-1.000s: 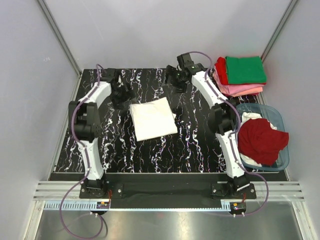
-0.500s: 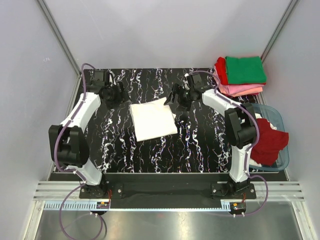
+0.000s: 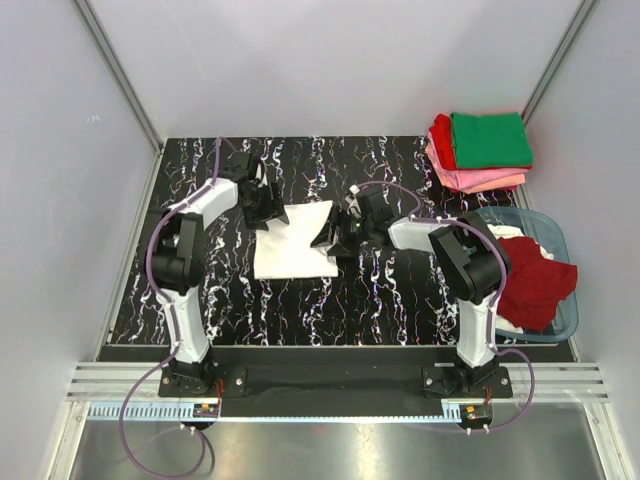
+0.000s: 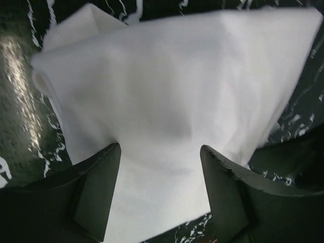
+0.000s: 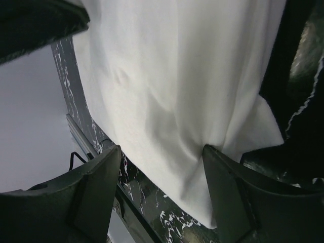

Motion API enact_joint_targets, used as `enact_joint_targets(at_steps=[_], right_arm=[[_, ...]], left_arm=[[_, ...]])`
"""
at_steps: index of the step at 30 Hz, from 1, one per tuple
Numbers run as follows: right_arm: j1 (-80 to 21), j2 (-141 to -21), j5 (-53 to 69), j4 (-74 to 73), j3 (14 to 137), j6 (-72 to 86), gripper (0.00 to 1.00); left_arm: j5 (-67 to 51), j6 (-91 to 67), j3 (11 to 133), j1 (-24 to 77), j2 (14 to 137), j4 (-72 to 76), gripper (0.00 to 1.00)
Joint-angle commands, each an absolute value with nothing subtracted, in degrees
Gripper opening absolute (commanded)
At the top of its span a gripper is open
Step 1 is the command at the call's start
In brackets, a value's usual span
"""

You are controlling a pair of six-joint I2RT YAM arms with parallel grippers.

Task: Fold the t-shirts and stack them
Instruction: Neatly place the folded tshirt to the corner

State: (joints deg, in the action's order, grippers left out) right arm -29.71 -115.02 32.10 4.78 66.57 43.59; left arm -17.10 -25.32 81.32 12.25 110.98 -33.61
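Note:
A folded white t-shirt (image 3: 292,245) lies on the black marbled table. My left gripper (image 3: 268,206) is open at the shirt's far left corner, and in the left wrist view (image 4: 160,152) its fingers straddle the white cloth (image 4: 167,91). My right gripper (image 3: 336,236) is open at the shirt's right edge, and in the right wrist view (image 5: 161,152) its fingers straddle a bunched fold of the cloth (image 5: 172,86). A stack of folded t-shirts (image 3: 482,150), green on top of red and pink, sits at the far right corner.
A translucent blue-grey tub (image 3: 560,240) at the right holds a dark red t-shirt (image 3: 530,280) over a white one. Grey walls and metal posts enclose the table (image 3: 200,290). The right arm's links reach across the table's right half.
Both grippers have come down and inward onto opposite edges of the white shirt. The shirt has shifted slightly left and toward the near side, its right edge now bunched.

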Motion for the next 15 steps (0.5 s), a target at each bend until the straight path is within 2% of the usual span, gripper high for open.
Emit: enact_joint_targets(at_steps=[1,4,6,7,10,15], right_arm=[[-32.08,-113.82,29.71,7.12,62.14,45.88,0.73],[-32.61,-111.80,28.30,5.55,60.82,45.88,0.74],[-32.61,-109.88,27.95,0.81,63.26,44.04,0.77],[-32.61,-109.08,27.43,-2.08,64.67,41.60,0.85],[-32.35,-105.65,26.02,-10.44,70.65,36.67,0.98],[-29.36,-104.76,27.15,-15.73,76.63,34.37,1.00]], left_arm=[[-11.43,-22.59,87.36,10.64,115.39,-37.60,0.69],[-9.85,-22.85,88.06,8.53,117.24,-38.67,0.69],[-7.04,-22.07,90.17,8.35,116.90,-41.38,0.70],[-6.34,-21.63,91.92,8.44,116.20,-42.09,0.75],[-4.14,-19.34,95.60,9.58,111.63,-44.99,0.82],[1.57,-16.35,99.76,12.21,103.13,-51.84,0.94]])
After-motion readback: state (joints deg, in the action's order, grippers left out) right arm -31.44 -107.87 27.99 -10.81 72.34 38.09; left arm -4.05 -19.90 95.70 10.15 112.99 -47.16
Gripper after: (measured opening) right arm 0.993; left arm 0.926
